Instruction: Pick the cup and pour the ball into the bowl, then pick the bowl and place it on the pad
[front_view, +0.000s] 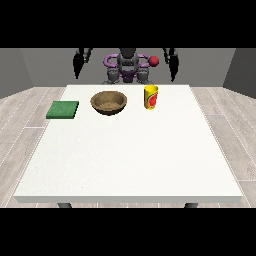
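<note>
Pretty even, soft light all over, nothing dim. The white table (130, 150) is bright but not blown out, no glare spots. Only a faint shadow under the bowl (109, 103) and the cup (151, 96). The floor looks duller.

1. White table (130, 160) – broad, rectangular, on a pale plank floor (20, 120), with two dark legs just visible under the near edge.
2. Green pad (63, 109) – flat on the far part of the top, at the view's left, right at that side's edge.
3. Brown bowl (109, 103) – upright, right of the pad and apart from it.
4. Yellow cup (151, 97) with a red mark – upright, right of the bowl, near it but not touching.
5. Bowl and cup near the far edge, roughly in a row with the pad.
</note>
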